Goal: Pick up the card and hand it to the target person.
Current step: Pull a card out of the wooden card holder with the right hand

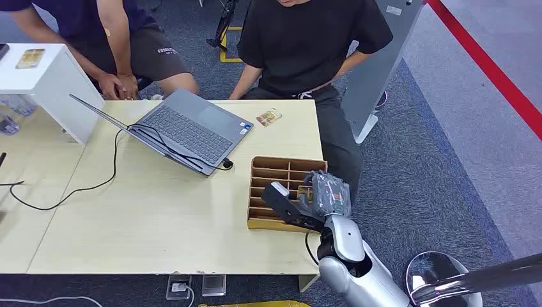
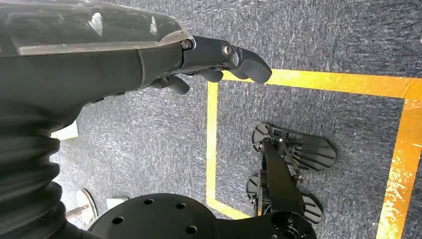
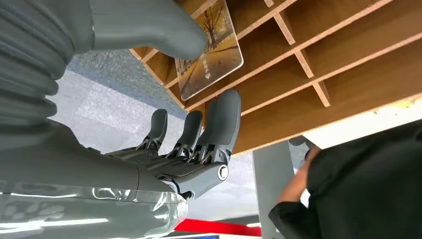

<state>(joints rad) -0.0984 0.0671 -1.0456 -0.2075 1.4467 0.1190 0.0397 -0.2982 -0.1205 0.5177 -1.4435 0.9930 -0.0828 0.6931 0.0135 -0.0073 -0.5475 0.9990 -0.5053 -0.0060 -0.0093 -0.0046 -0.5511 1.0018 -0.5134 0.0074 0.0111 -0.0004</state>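
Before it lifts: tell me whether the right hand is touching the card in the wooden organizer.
Not touching yet. In the right wrist view the right hand has its thumb over the card and its fingers short of the card's edge, a gap visible, above the wooden organizer.

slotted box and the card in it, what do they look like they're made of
The slotted box looks like thin unfinished wood or fibreboard: matt brown faces and paler cut edges on the dividers. The card looks like glossy printed card or plastic; it is thin and flat, carries a photo of autumn trees, and its surface shows a slight sheen. Which of the two cannot be told. The right hand reaches at it.
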